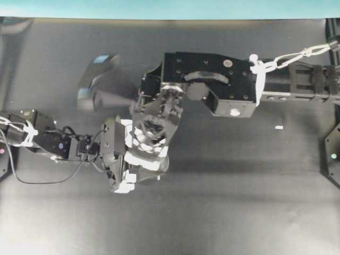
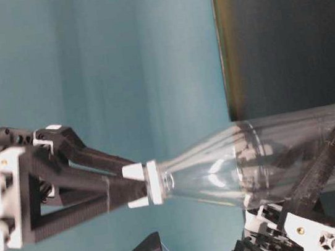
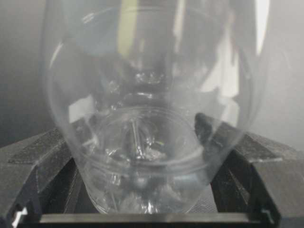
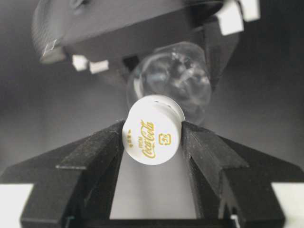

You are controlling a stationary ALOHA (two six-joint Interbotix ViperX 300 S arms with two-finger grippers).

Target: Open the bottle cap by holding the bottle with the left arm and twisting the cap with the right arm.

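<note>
The right claw (image 4: 152, 137) is clenched on the cap (image 4: 152, 136): in the right wrist view its two black fingers press the white cap from either side, and gold lettering shows on the cap's top. In the table-level view, which is turned on its side, the same claw (image 2: 140, 185) meets the cap (image 2: 153, 182) with its white pads at the end of the bottle's narrow neck. The left claw (image 3: 152, 190) is grasping the bottle (image 3: 152, 118) around its clear body, one black finger on each side of the rounded wall, as the left wrist view shows through the plastic. In the table-level view the bottle (image 2: 266, 158) widens from neck to body, and the left claw's open-frame finger lies against the body. From overhead the two arms meet near the middle of the dark worktop (image 1: 239, 202). The left arm (image 1: 58, 141) comes in from the left edge with a looping black cable (image 1: 32, 178) and a white tie. The right arm (image 1: 212, 85), with its boxy housing, comes in from the right and its claw (image 1: 156, 125) points down over the bottle, which is mostly hidden beneath it. The left claw (image 1: 133, 159) sits just below and left of it, with its white blocks showing. A small white scrap (image 1: 279, 127) lies on the worktop, well apart to the right.
</note>
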